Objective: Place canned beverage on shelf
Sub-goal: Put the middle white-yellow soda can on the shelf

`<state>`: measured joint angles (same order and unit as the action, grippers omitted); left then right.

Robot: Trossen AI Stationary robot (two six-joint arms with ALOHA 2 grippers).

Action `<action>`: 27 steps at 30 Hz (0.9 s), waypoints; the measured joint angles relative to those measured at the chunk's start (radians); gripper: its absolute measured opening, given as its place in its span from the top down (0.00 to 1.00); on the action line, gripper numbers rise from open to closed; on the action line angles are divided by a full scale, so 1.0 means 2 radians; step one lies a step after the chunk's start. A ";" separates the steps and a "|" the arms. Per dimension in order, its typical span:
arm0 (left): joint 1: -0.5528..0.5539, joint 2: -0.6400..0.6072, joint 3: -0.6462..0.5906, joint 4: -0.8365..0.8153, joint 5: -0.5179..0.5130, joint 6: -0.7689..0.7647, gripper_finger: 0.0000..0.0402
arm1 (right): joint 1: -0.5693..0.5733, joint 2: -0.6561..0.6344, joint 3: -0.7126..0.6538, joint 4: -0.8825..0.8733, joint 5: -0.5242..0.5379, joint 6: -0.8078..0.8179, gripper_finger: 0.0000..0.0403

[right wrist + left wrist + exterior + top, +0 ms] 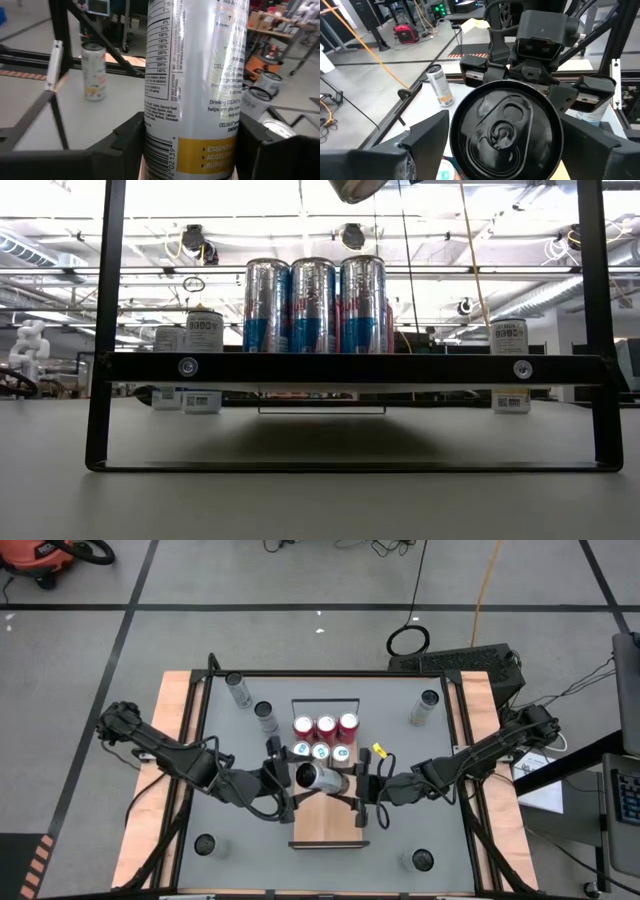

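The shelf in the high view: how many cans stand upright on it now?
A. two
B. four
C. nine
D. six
D: on the shelf stand two rows of three, three red-topped cans and three blue-and-white cans; a seventh can lies sideways between the grippers.

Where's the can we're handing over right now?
High view: the silver can lies on its side above the shelf, mid-table, between the left end effector and right end effector, just in front of the six standing cans.
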<state>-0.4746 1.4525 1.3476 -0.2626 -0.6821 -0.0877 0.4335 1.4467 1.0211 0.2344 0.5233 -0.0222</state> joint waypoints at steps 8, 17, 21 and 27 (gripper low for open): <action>-0.013 -0.014 0.000 -0.004 -0.006 0.014 0.19 | 0.000 0.000 0.000 0.000 -0.013 0.008 0.55; -0.036 -0.025 0.000 -0.009 -0.004 0.062 0.19 | -0.007 0.000 0.000 0.022 -0.084 0.025 0.55; -0.040 -0.031 0.000 -0.023 0.016 0.074 0.19 | -0.016 0.000 0.000 0.032 -0.128 0.036 0.55; -0.040 -0.031 0.000 -0.042 0.055 0.075 0.19 | -0.034 0.000 0.001 0.050 -0.200 0.041 0.55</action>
<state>-0.5552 1.3914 1.3472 -0.3470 -0.5729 0.0620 0.3649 1.4460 1.0222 0.3335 0.1237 0.0589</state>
